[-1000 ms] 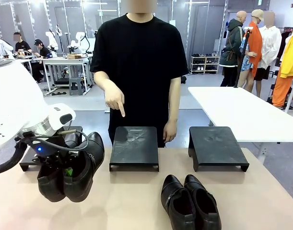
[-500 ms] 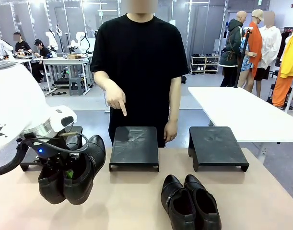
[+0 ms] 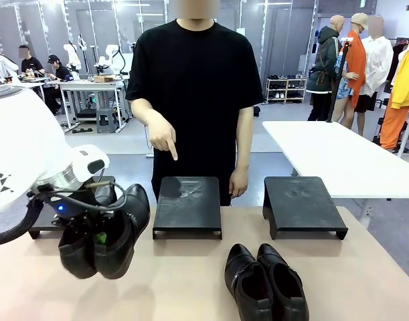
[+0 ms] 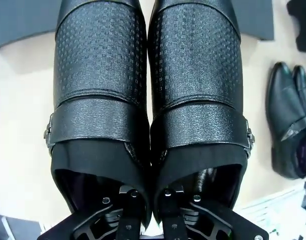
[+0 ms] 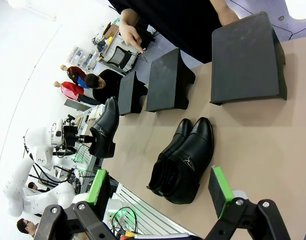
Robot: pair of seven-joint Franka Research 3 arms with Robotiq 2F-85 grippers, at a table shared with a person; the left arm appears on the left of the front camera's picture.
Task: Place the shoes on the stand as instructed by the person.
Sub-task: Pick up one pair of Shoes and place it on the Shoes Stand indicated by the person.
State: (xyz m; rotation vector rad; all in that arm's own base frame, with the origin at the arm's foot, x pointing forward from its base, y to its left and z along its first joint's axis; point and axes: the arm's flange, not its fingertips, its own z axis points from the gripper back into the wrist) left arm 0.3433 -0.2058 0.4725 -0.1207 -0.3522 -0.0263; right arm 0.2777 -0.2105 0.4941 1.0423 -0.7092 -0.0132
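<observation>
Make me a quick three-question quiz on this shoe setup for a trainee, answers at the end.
1. Which stand does the person's hand point at? A) left B) middle C) right
2. True or false: the left arm's fingers hold a single shoe.
3. Fill in: the second pair rests on the ____.
Key: 1 B, the middle stand. 2 False: they hold the buckled pair, both shoes together. 3 table.
</observation>
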